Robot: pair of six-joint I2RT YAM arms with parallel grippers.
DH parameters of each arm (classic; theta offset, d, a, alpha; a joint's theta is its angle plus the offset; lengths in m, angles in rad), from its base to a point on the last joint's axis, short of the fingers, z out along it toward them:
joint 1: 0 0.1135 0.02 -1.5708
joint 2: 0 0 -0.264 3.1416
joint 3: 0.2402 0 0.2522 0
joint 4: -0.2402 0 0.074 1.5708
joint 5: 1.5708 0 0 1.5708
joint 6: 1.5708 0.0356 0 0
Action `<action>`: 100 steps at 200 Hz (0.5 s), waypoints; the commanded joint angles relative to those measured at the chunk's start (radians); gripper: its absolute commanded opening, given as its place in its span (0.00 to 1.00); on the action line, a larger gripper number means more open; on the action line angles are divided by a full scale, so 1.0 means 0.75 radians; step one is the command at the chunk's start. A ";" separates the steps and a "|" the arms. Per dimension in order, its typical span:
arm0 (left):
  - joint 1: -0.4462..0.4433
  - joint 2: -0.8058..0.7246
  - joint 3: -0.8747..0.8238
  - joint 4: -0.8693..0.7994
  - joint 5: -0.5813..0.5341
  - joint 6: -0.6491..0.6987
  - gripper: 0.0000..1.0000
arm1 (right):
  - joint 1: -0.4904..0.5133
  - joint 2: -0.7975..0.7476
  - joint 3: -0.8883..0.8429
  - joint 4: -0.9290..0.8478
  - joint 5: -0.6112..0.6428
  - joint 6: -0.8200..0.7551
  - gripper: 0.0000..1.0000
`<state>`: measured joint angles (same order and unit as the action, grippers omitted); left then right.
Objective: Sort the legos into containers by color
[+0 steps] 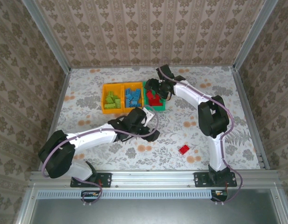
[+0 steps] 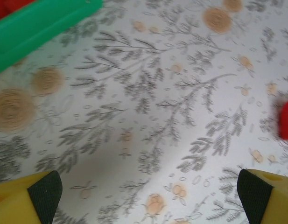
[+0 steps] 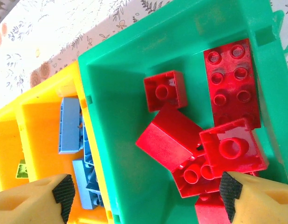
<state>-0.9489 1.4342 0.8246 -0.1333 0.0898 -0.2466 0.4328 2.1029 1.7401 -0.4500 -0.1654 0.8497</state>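
Red legos (image 3: 232, 79) in green bin (image 3: 120, 107), R claw (image 3: 147, 193) spread

The containers (image 1: 133, 84) stand side by side holding legos (image 1: 155, 98); one lego (image 1: 184, 150) lies on the table (image 1: 87, 95) before them.

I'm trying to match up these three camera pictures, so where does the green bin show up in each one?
Top external: the green bin sits near the picture's centre, slightly above it.
Left wrist: top left corner, partly cut off.
Right wrist: across the centre and right.
Shared landmark: the red bricks inside it, a sliver of red at the left wrist view's corner.
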 commanded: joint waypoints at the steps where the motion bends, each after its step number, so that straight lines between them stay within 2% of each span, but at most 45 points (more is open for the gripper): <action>1: -0.059 0.065 0.047 0.038 0.092 0.086 1.00 | -0.015 -0.129 -0.001 -0.074 0.011 -0.044 0.87; 42: -0.198 0.264 0.231 -0.035 0.168 0.167 1.00 | -0.093 -0.399 -0.219 -0.096 0.059 -0.089 0.92; 100: -0.347 0.540 0.488 -0.124 0.224 0.233 0.93 | -0.354 -0.818 -0.655 -0.108 0.113 -0.174 0.95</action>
<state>-1.1790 1.7847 1.1316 -0.1680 0.2203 -0.1326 0.2264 1.5787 1.3430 -0.4820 -0.1150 0.7704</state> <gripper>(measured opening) 0.940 0.943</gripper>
